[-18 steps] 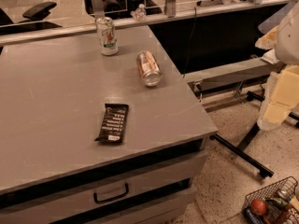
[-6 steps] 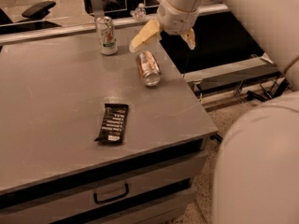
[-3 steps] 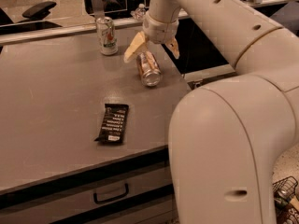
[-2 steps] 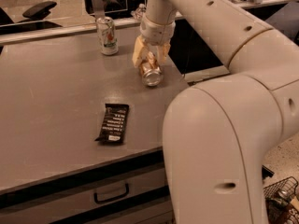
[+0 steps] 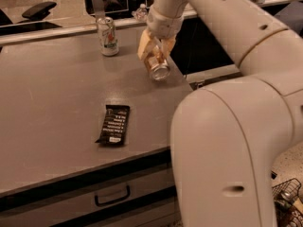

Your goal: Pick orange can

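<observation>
The orange can [image 5: 159, 66] lies tilted on its side near the right edge of the grey table [image 5: 52, 93], its shiny silver end facing the camera. My gripper [image 5: 155, 50] comes down from above, and its cream fingers [image 5: 144, 45] are closed around the can's upper body. Whether the can is touching the table or is just off it cannot be told. My large white arm fills the right side of the view.
A white-silver can [image 5: 108, 36] with green and red markings stands upright at the table's back. A black snack bar [image 5: 113, 124] lies near the front. A small water bottle [image 5: 140, 12] stands behind the gripper. A drawer handle [image 5: 111, 196] is below; a wire basket [image 5: 287, 203] is on the floor right.
My arm swung in from the right, the open gripper came down over the orange can, and its fingers closed on it. The other objects have not moved.
</observation>
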`<state>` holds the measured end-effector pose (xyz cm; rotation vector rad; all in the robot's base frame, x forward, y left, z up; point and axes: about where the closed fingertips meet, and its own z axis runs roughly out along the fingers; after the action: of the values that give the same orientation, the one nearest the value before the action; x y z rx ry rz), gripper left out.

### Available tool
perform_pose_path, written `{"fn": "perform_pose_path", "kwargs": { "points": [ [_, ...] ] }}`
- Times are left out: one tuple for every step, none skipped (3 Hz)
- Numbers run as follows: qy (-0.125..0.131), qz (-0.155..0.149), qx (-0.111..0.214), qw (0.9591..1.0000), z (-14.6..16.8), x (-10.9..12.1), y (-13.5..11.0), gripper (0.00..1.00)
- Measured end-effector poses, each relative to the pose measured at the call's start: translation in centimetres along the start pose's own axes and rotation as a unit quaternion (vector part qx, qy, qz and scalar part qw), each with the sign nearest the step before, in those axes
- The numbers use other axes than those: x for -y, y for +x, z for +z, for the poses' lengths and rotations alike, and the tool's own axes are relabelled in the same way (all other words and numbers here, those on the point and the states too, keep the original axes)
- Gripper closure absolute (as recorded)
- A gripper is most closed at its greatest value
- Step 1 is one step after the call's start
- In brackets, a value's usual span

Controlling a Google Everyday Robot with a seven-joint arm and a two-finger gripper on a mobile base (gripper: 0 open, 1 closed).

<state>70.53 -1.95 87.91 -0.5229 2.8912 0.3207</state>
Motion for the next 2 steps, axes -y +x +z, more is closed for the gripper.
{"fn": "perform_pose_path", "kwargs": {
  "points": [
    [-0.049,0.013,0.045,0.9977,-3.5,0.3,-0.3,1.0],
    [-0.164,0.037,0.095,0.9812,-6.4,0.0,-0.1,1.0]
  ]
}}
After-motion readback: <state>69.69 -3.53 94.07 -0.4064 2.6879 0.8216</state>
